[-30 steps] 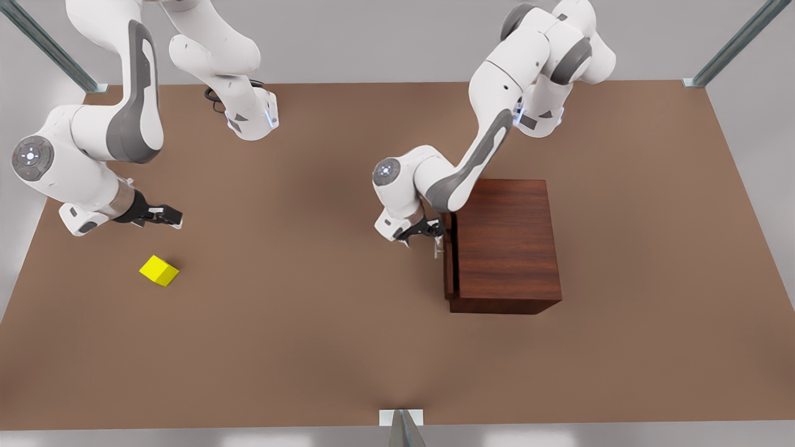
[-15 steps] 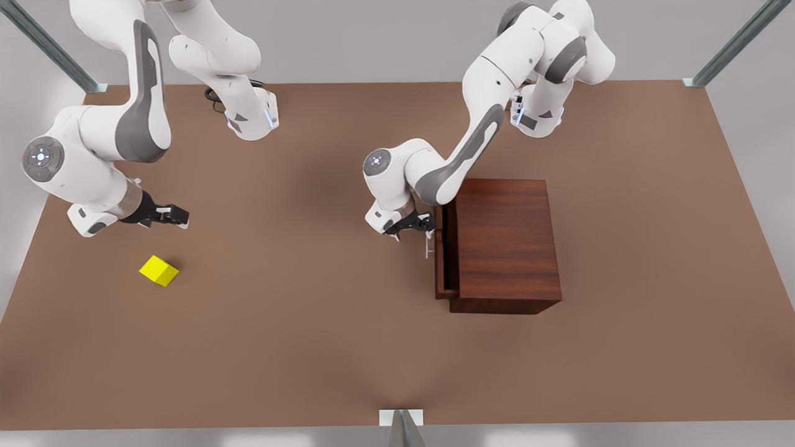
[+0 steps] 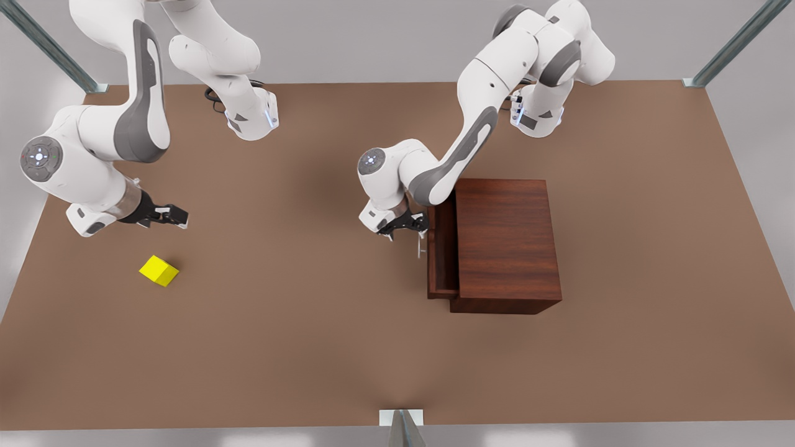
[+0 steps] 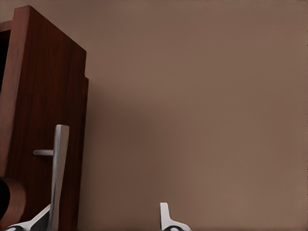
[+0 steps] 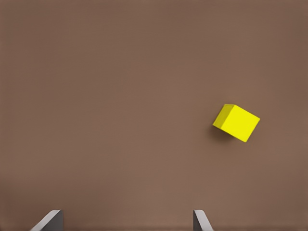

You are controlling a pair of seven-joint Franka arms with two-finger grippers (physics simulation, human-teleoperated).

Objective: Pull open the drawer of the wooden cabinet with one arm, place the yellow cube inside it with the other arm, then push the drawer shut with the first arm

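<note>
The desk (image 3: 323, 347) is carrying the wooden cabinet (image 3: 506, 245) at the front view's right, its drawer (image 3: 442, 251) standing partly out. The left tool (image 3: 415, 225) is at the silver bar handle (image 4: 58, 173); whether it is clenched, I cannot tell. The right tool (image 3: 166, 215), released, is hovering near the yellow cube (image 3: 159, 270), lying far left. Placing and shutting are left.

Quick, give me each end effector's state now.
Left end effector: at the drawer handle, grip cannot be told.
Right end effector: open, empty, near the yellow cube.
</note>
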